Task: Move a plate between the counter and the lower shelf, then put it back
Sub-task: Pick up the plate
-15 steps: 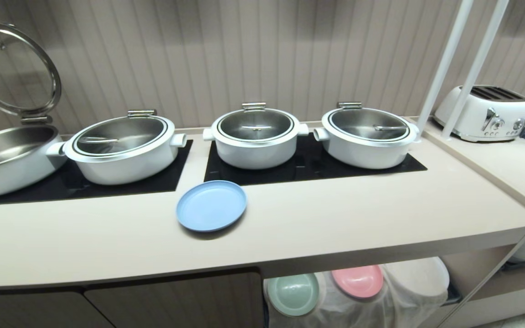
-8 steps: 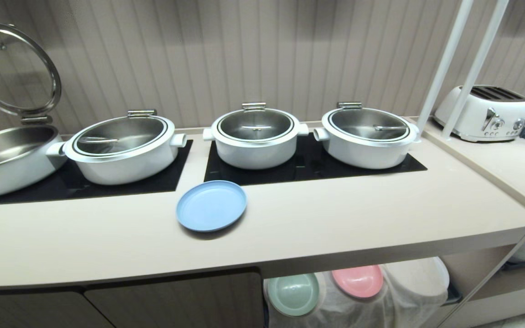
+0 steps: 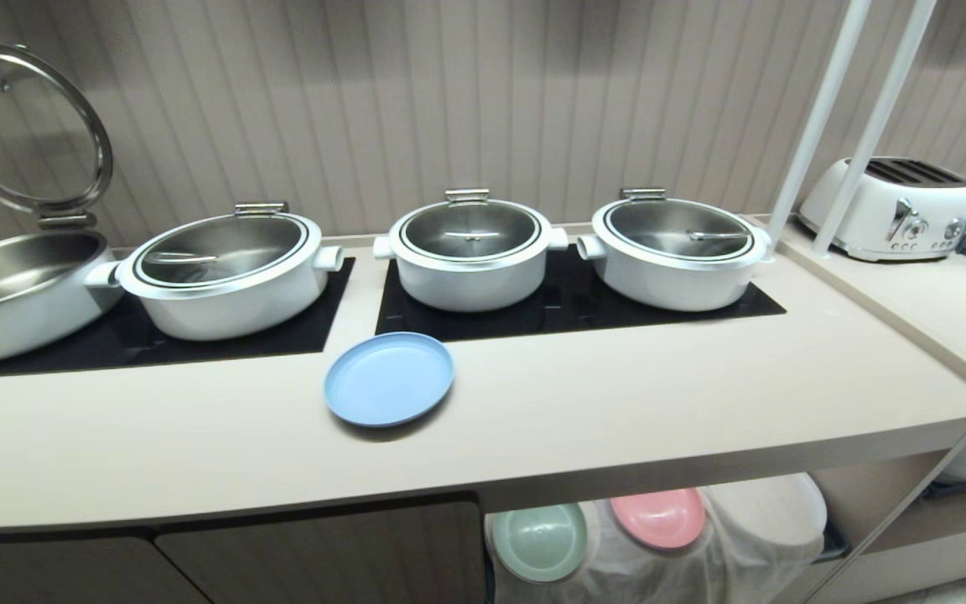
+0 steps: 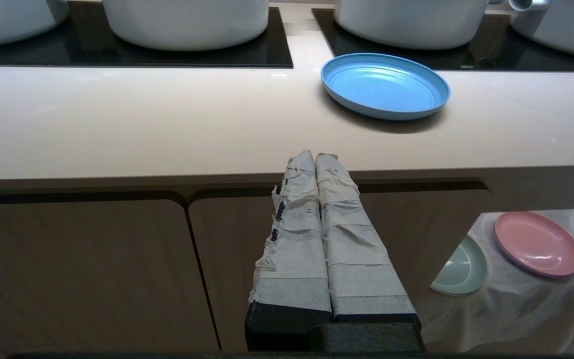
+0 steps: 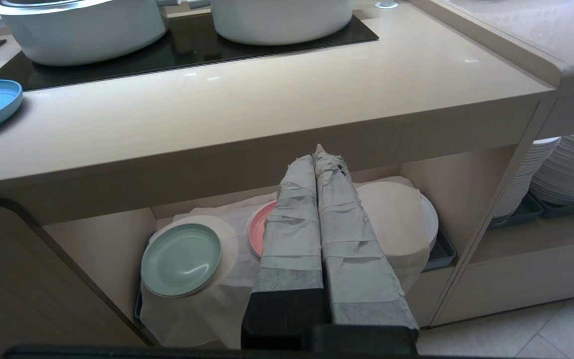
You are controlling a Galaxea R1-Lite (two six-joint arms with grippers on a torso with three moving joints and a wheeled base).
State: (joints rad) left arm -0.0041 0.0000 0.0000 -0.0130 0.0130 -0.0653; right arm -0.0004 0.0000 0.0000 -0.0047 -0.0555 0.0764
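Right now the plate lies flat on the table, just in front of the gap between the two black panels. Both hands hang low before the cabinet front, empty: left hand pressed closed, right hand closed too, before the lower shelf.

four white pots on black panels, white toaster, pink plate, pale green plate
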